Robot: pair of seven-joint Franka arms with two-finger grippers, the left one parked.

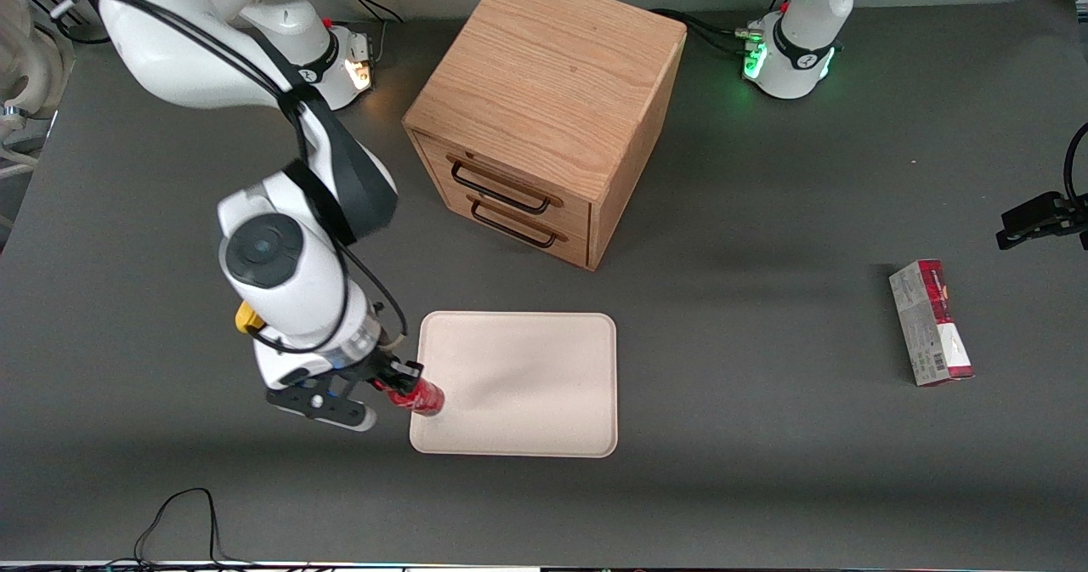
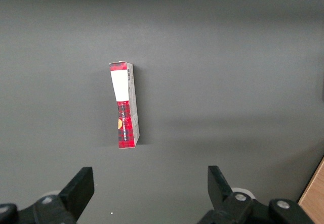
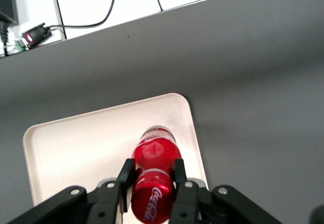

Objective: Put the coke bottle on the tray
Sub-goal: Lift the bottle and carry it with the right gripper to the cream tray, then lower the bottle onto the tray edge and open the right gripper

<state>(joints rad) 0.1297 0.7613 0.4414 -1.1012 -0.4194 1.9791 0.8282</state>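
Gripper point(image 3: 153, 181) clamped on coke bottle point(image 3: 153, 178) mid-body, over tray point(image 1: 544, 436) edge; bottle prob. light, rigid, glossy—slip risk.

Front view: high, looking steeply down on the whole table point(image 1: 765, 487). Wrist views: close, facing down; right shares the tray point(image 1: 527, 385) point(image 3: 76, 143), left the carton point(image 1: 931, 321) point(image 2: 124, 105).
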